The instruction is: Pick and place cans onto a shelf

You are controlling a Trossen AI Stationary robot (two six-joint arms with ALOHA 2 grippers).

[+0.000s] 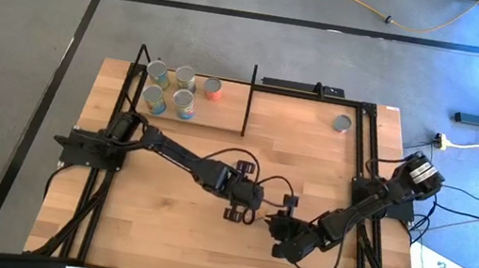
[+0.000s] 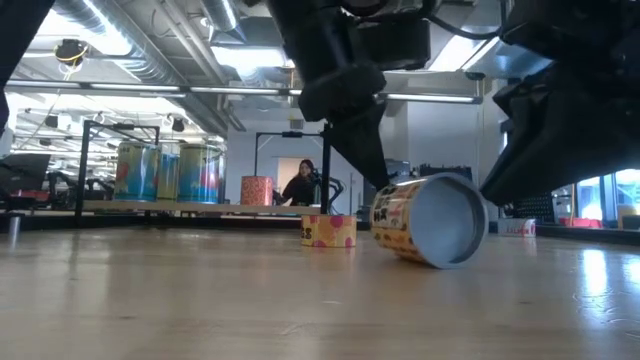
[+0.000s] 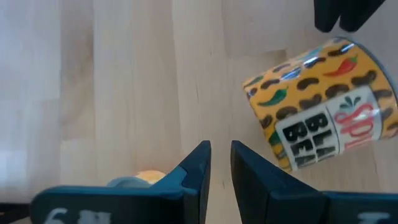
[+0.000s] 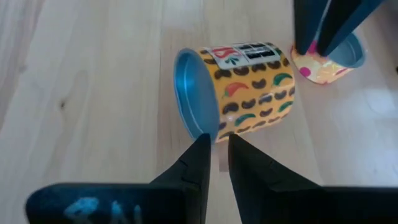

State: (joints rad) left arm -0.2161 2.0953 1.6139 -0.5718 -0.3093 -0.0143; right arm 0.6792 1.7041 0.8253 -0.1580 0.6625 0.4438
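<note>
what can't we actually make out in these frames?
- High view: the tipped can and the small can beside it are hidden under the left gripper and right gripper.
- Low view: both arms' upper parts are cut off by the top edge.
- Shelf cans: labels too small to read in the high view.
- Left wrist view: an orange object is mostly hidden behind the fingers.

We lose the black-bean can (image 3: 323, 121) past the left wrist view's edge, its label text cut short, the shelf cans' (image 1: 170, 89) labels too small to read from above, a person (image 2: 300, 185) far behind in the low view only a blur.
</note>
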